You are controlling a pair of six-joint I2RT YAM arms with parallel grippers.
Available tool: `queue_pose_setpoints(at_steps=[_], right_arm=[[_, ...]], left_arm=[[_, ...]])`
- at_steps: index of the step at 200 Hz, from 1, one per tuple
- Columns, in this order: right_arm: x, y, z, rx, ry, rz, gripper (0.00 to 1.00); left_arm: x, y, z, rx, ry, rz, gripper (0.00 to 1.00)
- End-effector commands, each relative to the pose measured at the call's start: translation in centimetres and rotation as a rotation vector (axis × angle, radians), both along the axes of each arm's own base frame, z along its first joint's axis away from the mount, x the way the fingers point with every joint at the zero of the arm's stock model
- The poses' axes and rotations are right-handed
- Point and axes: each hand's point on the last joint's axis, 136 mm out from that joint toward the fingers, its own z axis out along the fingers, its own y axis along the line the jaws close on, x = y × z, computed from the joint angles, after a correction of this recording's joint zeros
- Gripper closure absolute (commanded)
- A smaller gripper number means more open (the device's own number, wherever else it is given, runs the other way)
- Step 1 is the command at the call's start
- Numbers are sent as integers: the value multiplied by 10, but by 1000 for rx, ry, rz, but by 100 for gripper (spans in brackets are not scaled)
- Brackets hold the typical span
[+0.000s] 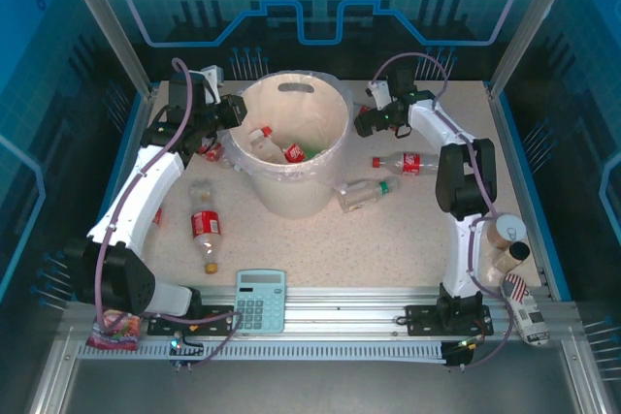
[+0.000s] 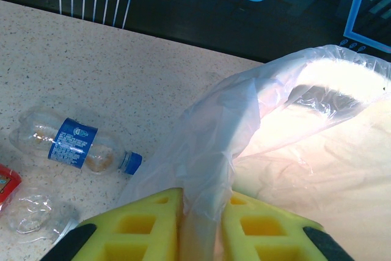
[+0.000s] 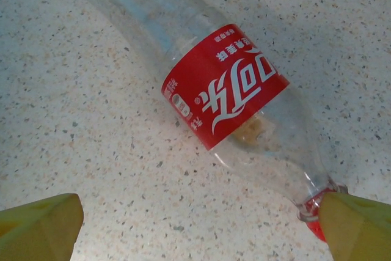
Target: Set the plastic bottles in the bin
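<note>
Left claw (image 2: 204, 227): clenched on the clear bag liner (image 2: 214, 145) at the bin's left rim.
Right claw (image 3: 195, 227): released, spread wide, just right of the bin, over a red-label bottle (image 3: 226, 93) lying flat on the worktop (image 3: 91, 120).
Bin (image 1: 291, 191): upright, mid-worktop, several bottles (image 1: 277, 147) inside.
Loose on worktop: blue-label bottle (image 2: 73, 145) left of the bin; green-capped bottle (image 1: 367, 193) against the bin's right base; yellow-capped bottle (image 1: 205, 230) near-left of the bin.
</note>
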Motion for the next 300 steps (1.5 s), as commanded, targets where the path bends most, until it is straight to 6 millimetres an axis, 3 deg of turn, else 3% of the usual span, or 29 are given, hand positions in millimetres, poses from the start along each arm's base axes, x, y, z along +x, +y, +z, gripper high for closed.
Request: queue_pose_setpoints(at_steps=[1, 42, 52, 55, 76, 149, 171, 191, 241, 300], right_arm=[[21, -3, 1, 38, -43, -13, 0], [30, -3, -24, 21, -6, -17, 0], [32, -2, -21, 23, -6, -15, 0], [32, -2, -33, 20, 16, -14, 0], [34, 0, -46, 22, 48, -9, 0], [38, 3, -72, 10, 118, 15, 1], [36, 2, -76, 8, 122, 9, 9], [34, 1, -78, 7, 116, 7, 26], [28, 0, -83, 6, 120, 5, 42], [23, -2, -54, 32, 26, 5, 63]], left_arm=[[-8, -1, -25, 36, 76, -23, 79], [-8, -1, -25, 39, 74, -23, 79], [-7, 0, -25, 40, 76, -22, 79], [-8, 0, -26, 40, 77, -21, 79], [-7, 0, -27, 40, 80, -22, 79], [-6, 1, -29, 43, 87, -19, 79], [-6, 1, -30, 45, 88, -19, 79], [-5, 1, -31, 43, 89, -17, 79], [-5, 2, -32, 44, 92, -17, 79], [-6, 2, -29, 39, 87, -18, 79]])
